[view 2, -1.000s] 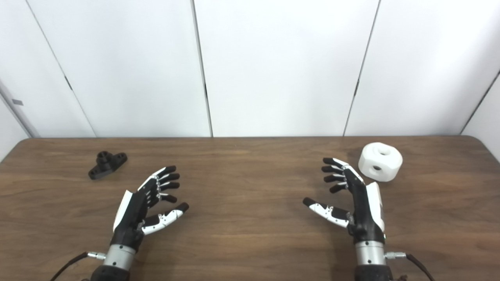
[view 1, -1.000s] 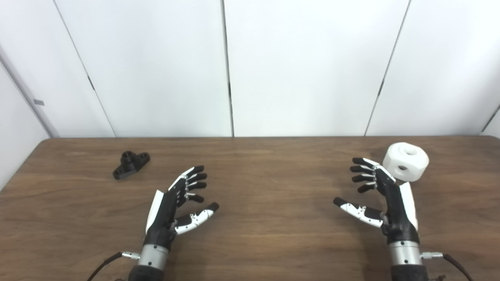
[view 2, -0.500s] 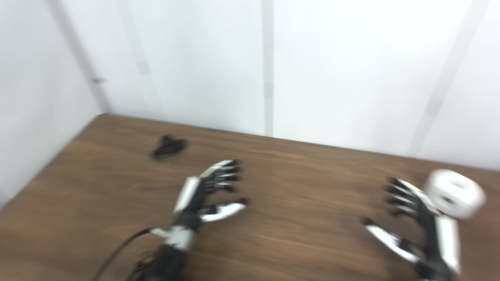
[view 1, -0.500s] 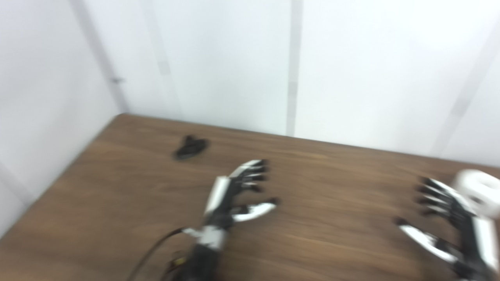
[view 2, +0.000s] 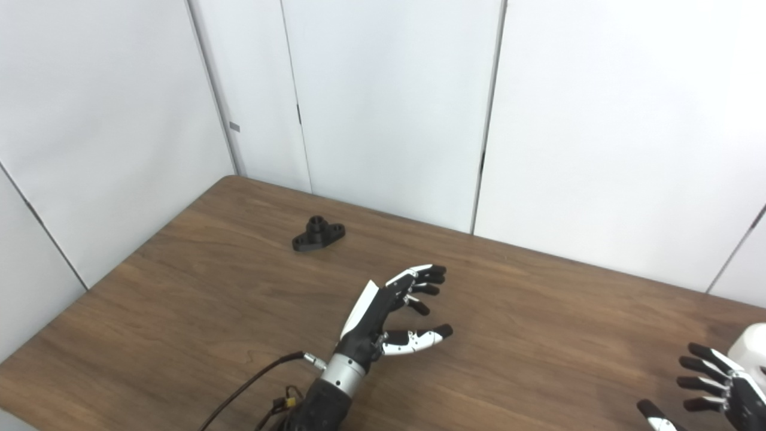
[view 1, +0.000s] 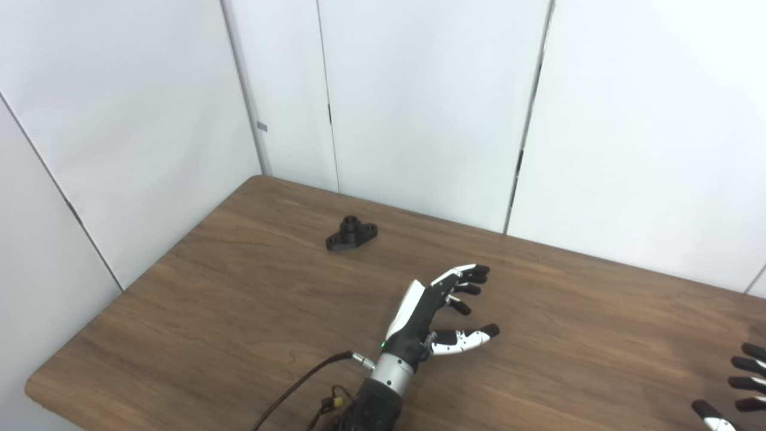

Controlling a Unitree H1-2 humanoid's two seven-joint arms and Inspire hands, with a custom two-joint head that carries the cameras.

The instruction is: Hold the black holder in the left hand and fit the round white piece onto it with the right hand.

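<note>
The black holder (view 1: 351,234) lies on the wooden table (view 1: 239,299) near its far left corner, also seen in the right eye view (view 2: 318,234). My left hand (view 1: 440,311) is open and empty above the table's middle, well to the right of and nearer than the holder. My right hand (view 2: 715,386) is open at the lower right edge; only its fingers show. The round white piece (view 2: 753,357) shows partly at the right edge, just beyond the right hand's fingers.
White wall panels (view 1: 419,108) stand behind the table and along its left side. The table's left edge (view 1: 119,311) runs diagonally. A cable (view 1: 299,389) trails from my left wrist.
The camera has swung to the left, so the whole picture has shifted. The holder now sits nearer the middle and the right hand and white piece lie at the right edge. Both hands stay open.
</note>
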